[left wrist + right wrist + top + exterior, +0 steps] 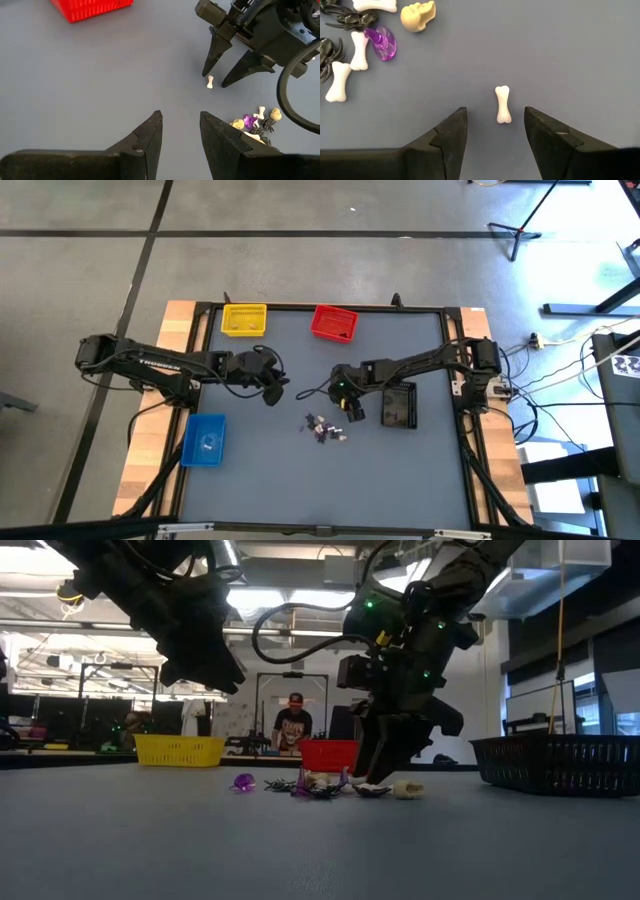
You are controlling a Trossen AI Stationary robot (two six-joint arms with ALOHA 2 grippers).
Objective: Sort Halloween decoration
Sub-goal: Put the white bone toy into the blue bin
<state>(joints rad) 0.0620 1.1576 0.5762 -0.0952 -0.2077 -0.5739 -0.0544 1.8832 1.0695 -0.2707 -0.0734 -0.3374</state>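
1. My right gripper [495,132] hangs low over the table with its fingers spread, and a single white bone [503,104] lies flat just ahead of the tips, lined up with the gap between them. Nothing is held yet.
2. I judge the bone light, hard and smooth, likely to skid or flip if only one finger meets it. I would pinch it across the narrow shaft, between the two knobbed ends, closing evenly from both sides.
3. Farther from the bone lies the pile [355,40] of other trinkets: more white bones, a tan skull [418,15], a purple piece [382,44] and dark spiders [327,55], some touching. The spiders' thin legs look easy to snag.
4. My left gripper [180,132] waits beyond the pile, fingers apart, empty.
5. Well past the bone stand the red bin [334,323] and yellow bin [244,319]; the black bin [400,405] and blue bin [205,440] flank the pile.
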